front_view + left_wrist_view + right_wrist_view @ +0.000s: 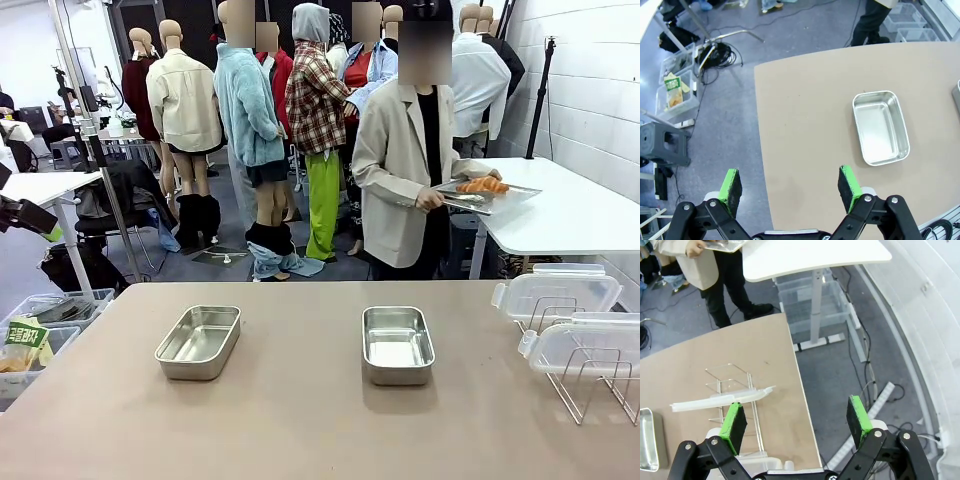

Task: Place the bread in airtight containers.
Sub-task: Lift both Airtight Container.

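We see the left gripper (790, 184) spread wide and empty, above the table's (300, 420) left edge. The left tin (198, 342) and right tin (398, 345) sit mid-table, lidless and empty. At the far side a person (400, 170) holds a tray (505, 198) carrying the bread (483, 185). Clear lids (556, 293) rest on a wire rack (590, 385) at the right. The right gripper (796, 418) is spread and empty, above the table's right edge.
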`<state>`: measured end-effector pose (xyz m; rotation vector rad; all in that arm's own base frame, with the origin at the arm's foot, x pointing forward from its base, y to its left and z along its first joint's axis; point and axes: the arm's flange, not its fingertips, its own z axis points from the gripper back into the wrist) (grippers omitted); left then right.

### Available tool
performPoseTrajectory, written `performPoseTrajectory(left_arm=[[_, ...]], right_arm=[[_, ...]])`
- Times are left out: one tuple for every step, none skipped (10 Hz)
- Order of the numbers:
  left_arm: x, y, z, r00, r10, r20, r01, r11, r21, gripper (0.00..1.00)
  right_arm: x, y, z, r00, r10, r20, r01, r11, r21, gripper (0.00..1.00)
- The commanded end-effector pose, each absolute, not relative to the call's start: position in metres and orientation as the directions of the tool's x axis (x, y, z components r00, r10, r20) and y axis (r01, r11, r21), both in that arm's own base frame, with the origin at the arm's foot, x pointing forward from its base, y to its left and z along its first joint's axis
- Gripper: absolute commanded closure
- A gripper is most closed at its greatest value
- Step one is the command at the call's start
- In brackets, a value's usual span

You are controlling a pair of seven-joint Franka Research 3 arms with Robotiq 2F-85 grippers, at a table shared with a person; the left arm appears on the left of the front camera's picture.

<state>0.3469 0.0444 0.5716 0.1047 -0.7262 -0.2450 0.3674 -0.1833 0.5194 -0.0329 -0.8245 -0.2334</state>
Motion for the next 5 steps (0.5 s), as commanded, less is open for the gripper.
performPoseTrajectory(left_arm=[[0.3463, 0.0455, 0.5724, 0.72, -0.257, 0.645, 0.183, 0.966, 0.18, 0.0], [0.3463, 0.0455, 0.5724, 0.72, -0.257, 0.645, 0.183, 0.966, 0.18, 0.0], [0.3463, 0.0455, 0.5724, 0.72, -0.257, 0.645, 0.183, 0.966, 0.18, 0.0], [0.3463, 0.0455, 0.5724, 0.72, -0.257, 0.645, 0.183, 0.966, 0.18, 0.0], [0.3463, 0.0455, 0.5724, 0.72, -0.257, 0.645, 0.183, 0.966, 0.18, 0.0]], right_arm=[[0.3672, -0.1822, 0.5189, 0.657, -0.201, 0.727, 0.228, 0.972, 0.063, 0.0], [0.3672, -0.1822, 0.5189, 0.657, -0.201, 0.727, 0.228, 0.972, 0.063, 0.0], [0.3672, -0.1822, 0.5189, 0.657, -0.201, 0.727, 0.228, 0.972, 0.063, 0.0], [0.3672, -0.1822, 0.5189, 0.657, -0.201, 0.727, 0.228, 0.972, 0.063, 0.0], [0.3672, -0.1822, 0.5189, 0.657, -0.201, 0.727, 0.228, 0.972, 0.063, 0.0]])
